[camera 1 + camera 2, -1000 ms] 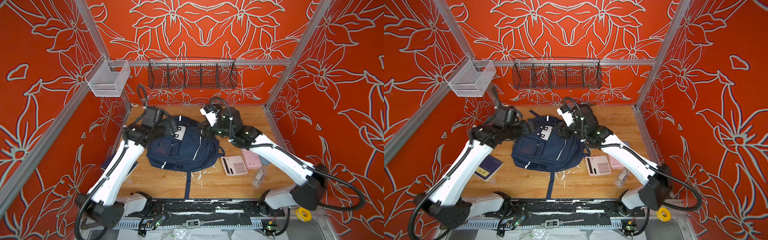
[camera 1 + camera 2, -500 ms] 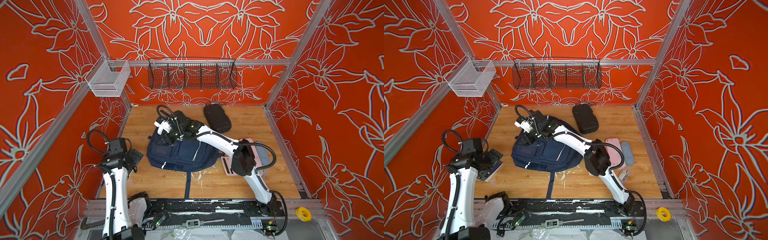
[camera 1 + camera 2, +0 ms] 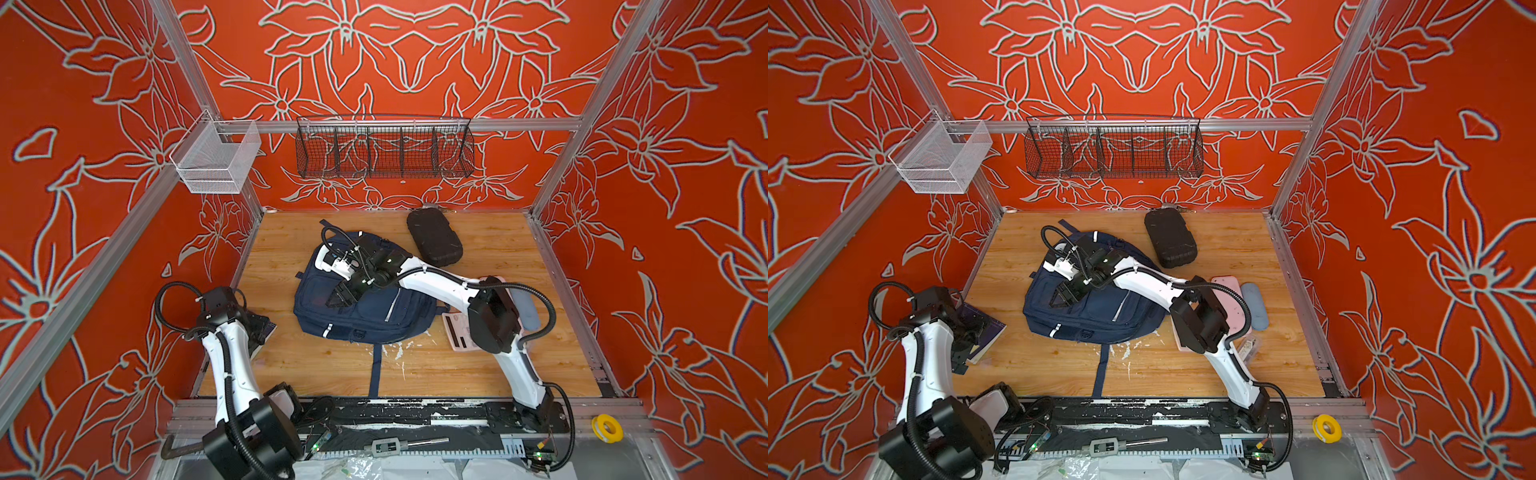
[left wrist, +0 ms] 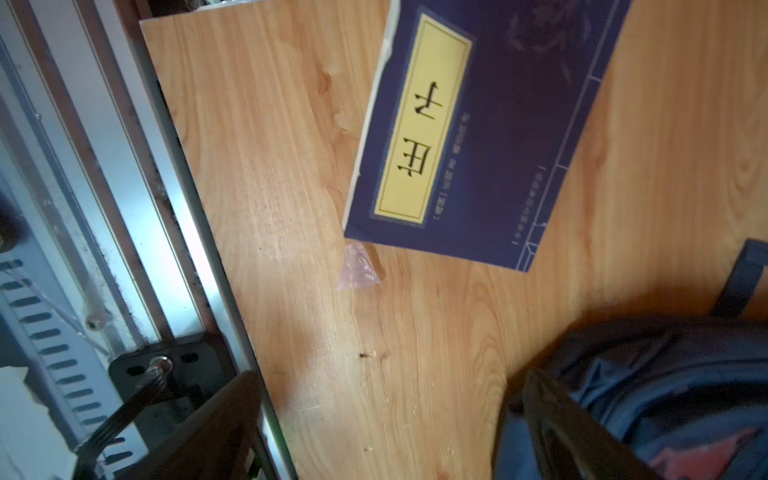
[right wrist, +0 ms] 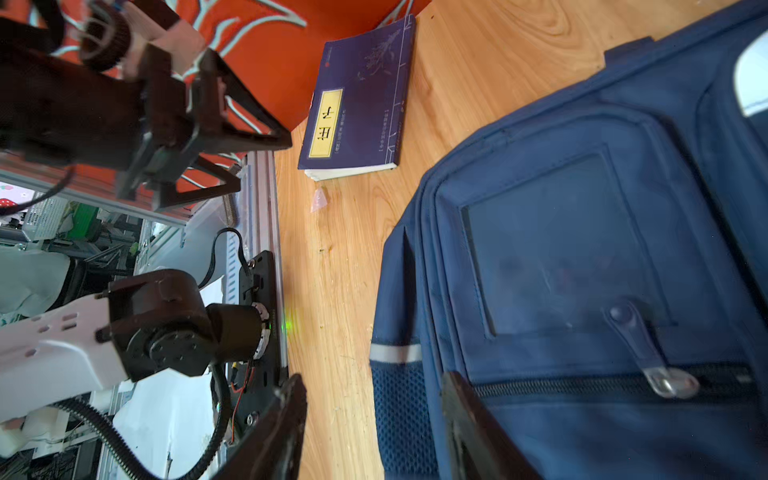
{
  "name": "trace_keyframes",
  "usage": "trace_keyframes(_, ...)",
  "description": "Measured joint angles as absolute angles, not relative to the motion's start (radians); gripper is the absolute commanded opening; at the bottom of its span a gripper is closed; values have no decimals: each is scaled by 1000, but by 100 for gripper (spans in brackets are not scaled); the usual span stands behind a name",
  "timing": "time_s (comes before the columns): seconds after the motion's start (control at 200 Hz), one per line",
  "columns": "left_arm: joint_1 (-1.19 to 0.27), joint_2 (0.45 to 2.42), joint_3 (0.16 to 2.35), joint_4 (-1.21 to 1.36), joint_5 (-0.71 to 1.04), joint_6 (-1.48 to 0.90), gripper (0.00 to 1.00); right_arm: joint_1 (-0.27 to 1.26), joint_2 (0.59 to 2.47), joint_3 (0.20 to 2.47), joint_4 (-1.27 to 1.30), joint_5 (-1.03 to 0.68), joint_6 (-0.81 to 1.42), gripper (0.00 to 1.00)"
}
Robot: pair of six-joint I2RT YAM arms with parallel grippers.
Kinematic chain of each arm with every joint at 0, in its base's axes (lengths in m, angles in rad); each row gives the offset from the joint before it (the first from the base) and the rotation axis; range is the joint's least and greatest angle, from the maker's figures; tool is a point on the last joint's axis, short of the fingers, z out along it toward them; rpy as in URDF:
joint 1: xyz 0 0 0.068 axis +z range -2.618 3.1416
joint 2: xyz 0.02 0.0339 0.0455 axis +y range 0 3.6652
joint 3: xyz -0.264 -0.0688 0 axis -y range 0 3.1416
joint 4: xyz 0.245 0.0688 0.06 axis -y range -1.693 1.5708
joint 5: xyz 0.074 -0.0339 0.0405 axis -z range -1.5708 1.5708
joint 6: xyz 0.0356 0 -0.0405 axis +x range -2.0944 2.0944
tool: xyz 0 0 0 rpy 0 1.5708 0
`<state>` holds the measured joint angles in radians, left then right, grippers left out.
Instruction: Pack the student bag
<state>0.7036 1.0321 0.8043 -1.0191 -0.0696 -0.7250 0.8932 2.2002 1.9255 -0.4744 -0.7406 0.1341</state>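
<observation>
Over on the left, the left gripper [image 4: 390, 376] hangs above the wooden tabletop [image 3: 498, 249] with its jaws spread as wide as they go. Nothing sits between them but bare wood. Close by lies a dark blue book with a yellow label strip [image 4: 478, 137], flat on the table near the left wall. A tiny pink scrap [image 4: 359, 268] rests on the wood just off one corner of the book.

In the middle of the table lies the student bag [image 3: 365, 311], a big navy fabric backpack. It lies flat with its zipped front pockets facing up, and one strap trails toward the front rail. The right arm reaches across it, and the right gripper [image 5: 372, 390] is down over the bag's front pocket near its left edge. Its jaws stand partly apart, one finger [image 5: 461, 407] over the navy fabric and the other out past the bag's side. I can see nothing clamped between them.

Behind the bag and to its right, near the back wall, a black oval hard case [image 3: 434, 237] lies apart from the bag. Further right a flat pink case [image 3: 1227, 291] is partly hidden under the right arm, with a grey-blue oblong pouch [image 3: 1254, 305] just beside it. A yellow roll of tape [image 3: 606, 428] sits on the front frame at the far right.
</observation>
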Motion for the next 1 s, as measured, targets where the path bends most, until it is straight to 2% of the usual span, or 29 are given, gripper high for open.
trace_keyframes(0.215, 819, 1111, 775, -906, -68, -651, 97, 883, 2171, 1910, -479, -737, 126, 54)
trace_keyframes(0.43, 844, 1197, 749, -769, -49, -574, 100, 883, 2171, 1910, -484, -730, 120, 54)
trace_keyframes(0.68, 845, 1337, 743, -645, 4, -545, 91, 878, 2171, 1912, -492, -710, 117, 54)
trace_keyframes(0.851, 845, 1430, 736, -601, 37, -558, 73, 870, 2171, 1912, -495, -695, 116, 52)
trace_keyframes(1.001, 846, 1420, 724, -571, 49, -560, 41, 861, 2171, 1912, -497, -685, 115, 51)
